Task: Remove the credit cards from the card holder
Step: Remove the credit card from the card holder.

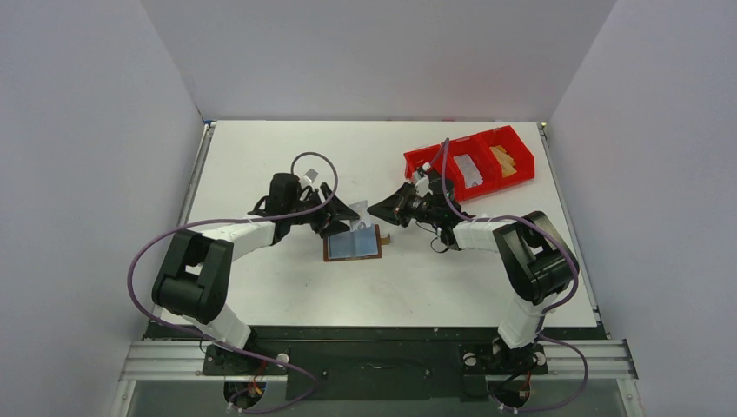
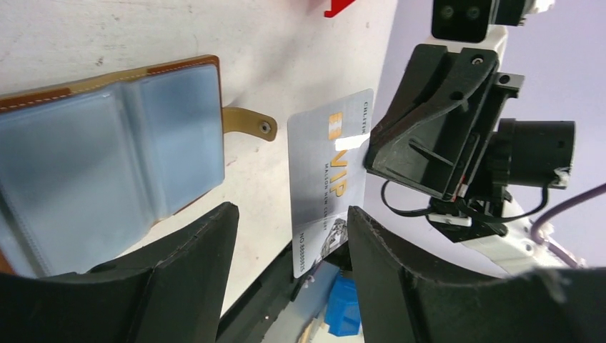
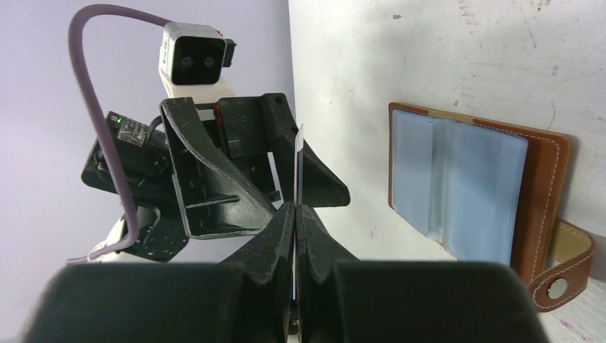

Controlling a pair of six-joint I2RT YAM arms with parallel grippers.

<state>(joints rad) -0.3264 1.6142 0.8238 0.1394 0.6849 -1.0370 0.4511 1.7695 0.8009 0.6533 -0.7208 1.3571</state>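
Holder (image 3: 550,179): smooth brown leather, pale stitching; inside glossy clear plastic. Card (image 2: 329,179): glossy silver plastic. Left gripper (image 2: 291,212): matt black plastic, grainy. Table (image 2: 107,36): matt white, scuffed.

Bare table (image 1: 348,291) nearside of card holder (image 1: 354,244); left claw (image 1: 341,215), right claw (image 1: 377,209) (pinching credit card (image 2: 329,179)) crowd far edge

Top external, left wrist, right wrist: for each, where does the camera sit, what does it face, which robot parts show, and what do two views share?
Top external: above and behind the bases, looking down on the table; left arm and right arm show.
Left wrist: on the left arm, facing the silver card past its open left fingers.
Right wrist: on the right arm, facing the left arm along right fingers shut on the card.
Shared: both wrist views show the open card holder.
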